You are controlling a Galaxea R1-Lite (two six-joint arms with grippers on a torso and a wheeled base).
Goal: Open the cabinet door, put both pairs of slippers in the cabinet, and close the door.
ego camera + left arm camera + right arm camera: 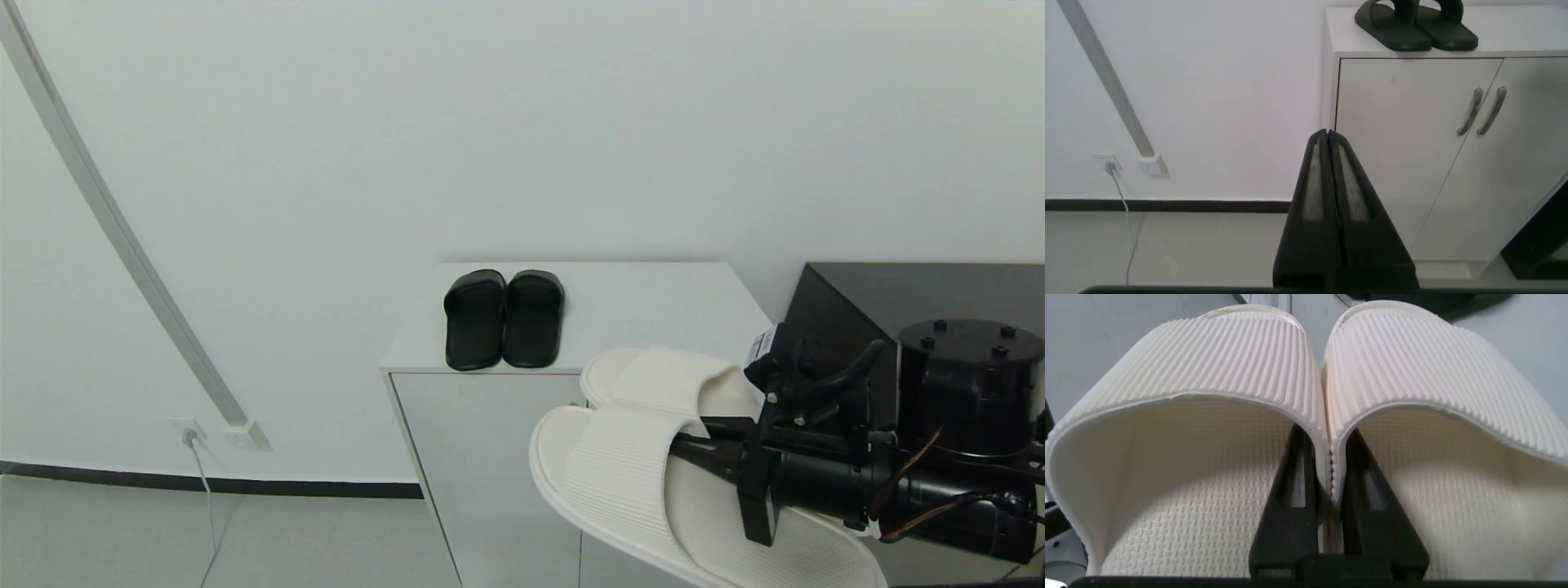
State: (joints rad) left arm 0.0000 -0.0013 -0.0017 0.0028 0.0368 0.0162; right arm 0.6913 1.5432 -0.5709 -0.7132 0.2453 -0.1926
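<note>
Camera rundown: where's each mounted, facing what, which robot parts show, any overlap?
Head: on the head, facing forward-down at cabinet topped by black slippers; right tool gripping white slippers shows.
Left wrist: behind shut left tool, facing cabinet doors.
Right wrist: behind right tool, facing white slippers.
Shared: head and left wrist both see black slippers.

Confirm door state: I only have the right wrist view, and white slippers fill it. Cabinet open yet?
Observer: No. Both doors are shut, handles side by side.
Operator: Black pair?
Observer: Black slippers sit side by side on the cabinet top, at its front edge, towards the left.
Operator: Left arm free?
Observer: Left jaws are shut and empty, apart from the cabinet.
</note>
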